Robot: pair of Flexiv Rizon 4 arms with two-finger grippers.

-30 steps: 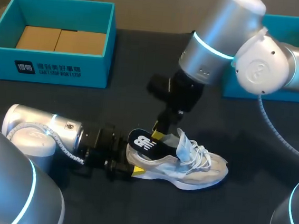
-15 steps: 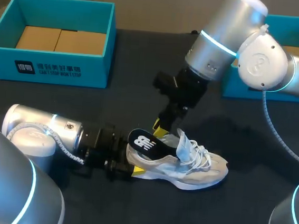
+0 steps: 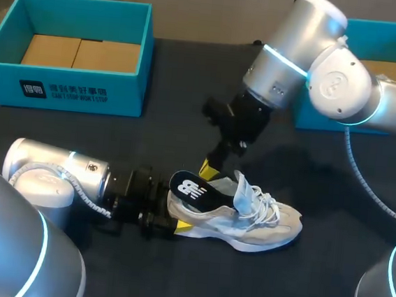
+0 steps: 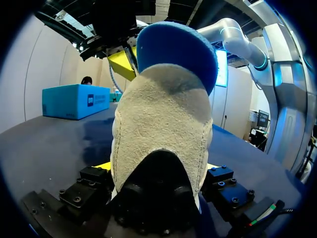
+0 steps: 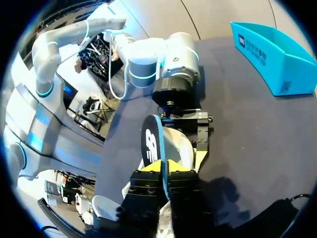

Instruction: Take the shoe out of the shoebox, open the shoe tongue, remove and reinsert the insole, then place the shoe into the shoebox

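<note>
1. Near the middle of the table (image 3: 150,137), already out of the box: shoe (image 3: 247,220) on its sole, toe pointing right, heel clamped from both sides by the left gripper (image 3: 171,223)
2. Up at the heel opening: insole (image 3: 188,188) sticking about halfway out and tilted, back edge pinched between the closed yellow tips of the right gripper (image 3: 210,171)
3. Looks like the middle of the insole step. Can't tell from this alone whether pulling out or pushing back in
4. Biggest worry: gripping only the thin edge, so easy to lose with a sideways tug, then flopping back in crooked
5. Also risky: pulling at an angle with the front end buried under the tongue (image 3: 244,189). Could fold or jam the insole, or drag the whole shoe along
6. Once dragged, could twist right out of the left clamp, with only the heel held and nothing pinning the toe
7. Loose laces (image 3: 271,200) bunched just right of the tongue too, easy to snag on the way back in
8. Around: open teal shoebox (image 3: 77,88) at the far left, well apart from the shoe, brown cardboard (image 3: 81,53) inside. Second teal box (image 3: 378,29) at the far right, partly hidden behind the right arm
9. In the way: mostly the arms themselves, right one hanging over the shoe from the far right, left one lying low along the near left
</note>
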